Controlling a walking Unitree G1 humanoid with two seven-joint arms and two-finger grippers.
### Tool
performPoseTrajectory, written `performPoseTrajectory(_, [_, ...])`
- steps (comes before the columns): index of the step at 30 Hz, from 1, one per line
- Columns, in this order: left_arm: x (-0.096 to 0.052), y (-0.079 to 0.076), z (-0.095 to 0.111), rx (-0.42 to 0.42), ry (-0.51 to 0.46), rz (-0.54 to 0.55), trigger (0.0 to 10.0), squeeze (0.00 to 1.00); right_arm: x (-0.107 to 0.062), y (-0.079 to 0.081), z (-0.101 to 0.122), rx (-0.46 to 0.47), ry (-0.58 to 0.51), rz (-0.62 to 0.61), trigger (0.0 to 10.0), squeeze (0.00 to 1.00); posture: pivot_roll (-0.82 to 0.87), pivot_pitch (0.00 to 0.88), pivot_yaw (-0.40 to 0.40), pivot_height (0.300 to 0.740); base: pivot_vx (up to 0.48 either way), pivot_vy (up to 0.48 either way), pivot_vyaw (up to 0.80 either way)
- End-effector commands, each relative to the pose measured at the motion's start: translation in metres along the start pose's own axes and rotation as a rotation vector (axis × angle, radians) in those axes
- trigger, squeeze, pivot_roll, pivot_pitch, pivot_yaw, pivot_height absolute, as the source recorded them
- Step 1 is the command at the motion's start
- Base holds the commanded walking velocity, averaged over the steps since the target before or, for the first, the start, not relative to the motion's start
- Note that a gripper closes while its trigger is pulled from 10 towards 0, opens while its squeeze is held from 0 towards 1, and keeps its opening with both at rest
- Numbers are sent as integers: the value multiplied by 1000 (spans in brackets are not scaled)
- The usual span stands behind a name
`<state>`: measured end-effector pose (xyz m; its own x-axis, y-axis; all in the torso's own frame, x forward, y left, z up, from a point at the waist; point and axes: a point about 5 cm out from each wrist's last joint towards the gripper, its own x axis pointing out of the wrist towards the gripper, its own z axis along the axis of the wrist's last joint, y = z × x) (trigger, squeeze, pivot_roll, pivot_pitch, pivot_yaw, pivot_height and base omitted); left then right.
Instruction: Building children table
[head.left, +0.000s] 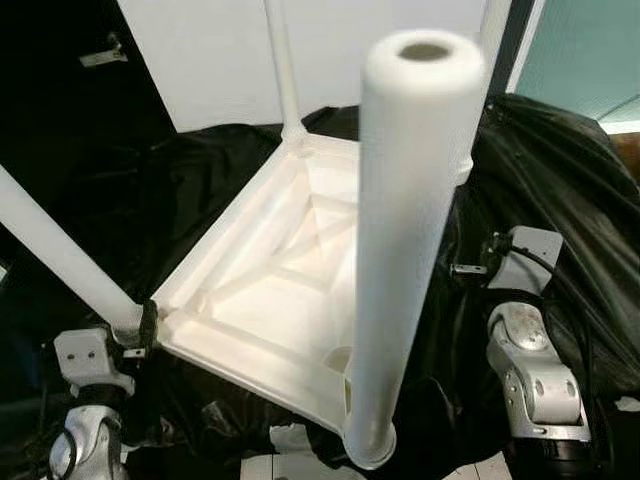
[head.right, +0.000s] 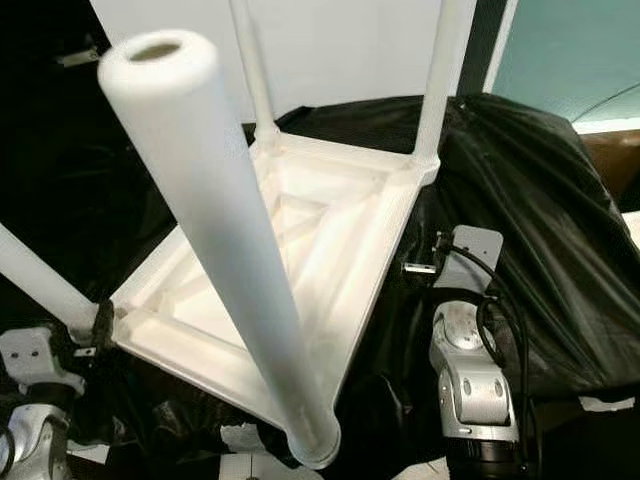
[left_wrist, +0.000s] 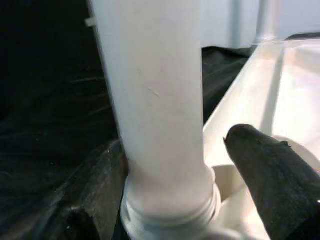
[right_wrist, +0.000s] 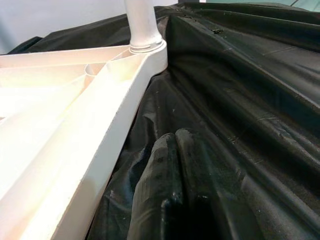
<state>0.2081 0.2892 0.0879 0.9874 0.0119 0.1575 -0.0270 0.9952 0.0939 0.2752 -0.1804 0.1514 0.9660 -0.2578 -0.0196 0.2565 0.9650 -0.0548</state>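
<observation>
Four white plastic tube legs stand in the corner sockets of the upturned white ribbed plastic tabletop, which lies on crumpled black sheeting mid-frame. Nearest, one thick leg rises toward the camera. At lower left, the left gripper has its jaws open around the left white leg just above its socket. At lower right, the right gripper rests on the sheeting beside the tabletop edge, jaws pressed together. Assembly looks nearly finished; tightening that leg and turning the table upright probably remain.
</observation>
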Motion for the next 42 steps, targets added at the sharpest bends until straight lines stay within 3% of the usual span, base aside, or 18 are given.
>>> performPoseTrajectory(1, [-6,-8,1,-51,0,-124,10000,0,0,4,-4,4,23,16,10000,0,73,0,63,740,0,0,0])
performPoseTrajectory(3, [-12,-12,3,-80,5,-224,10000,0,0,4,-5,2,24,20,10000,0,78,0,60,740,0,0,0])
performPoseTrajectory(6, [-23,-12,4,-7,31,-355,10000,0,1,5,-6,-4,30,30,10000,0,84,0,51,740,0,0,0])
performPoseTrajectory(9, [-25,-12,4,11,38,-375,10000,0,1,5,-6,-6,31,33,10000,0,84,0,51,740,0,0,0])
performPoseTrajectory(12, [-35,-15,4,80,56,-477,10000,0,2,6,-6,-12,31,41,10000,0,83,0,44,740,0,0,0])
performPoseTrajectory(16, [-40,-20,4,99,56,-544,10000,0,2,6,-6,-16,33,45,10000,0,83,0,43,740,0,0,0])
performPoseTrajectory(22, [-46,-33,3,172,77,-737,10000,0,4,6,-4,-19,28,45,10000,0,76,0,48,740,0,0,0])
performPoseTrajectory(30, [-42,-39,7,204,69,-874,10000,0,4,6,-5,-20,31,45,10000,0,75,0,50,740,0,0,0])
performPoseTrajectory(33, [-37,-45,13,220,45,-971,10000,0,4,6,-6,-19,32,45,10000,0,72,0,53,740,0,0,0])
performPoseTrajectory(35, [-31,-56,17,273,25,-1126,10000,0,4,6,-6,-17,33,39,10000,0,64,0,59,740,0,0,0])
performPoseTrajectory(41, [-26,-63,18,306,26,-1222,10000,0,3,5,-7,-16,34,31,10000,0,56,0,64,740,0,0,0])
performPoseTrajectory(42, [-26,-65,17,320,43,-1277,10000,0,3,4,-7,-16,34,27,10000,0,55,0,66,740,0,0,0])
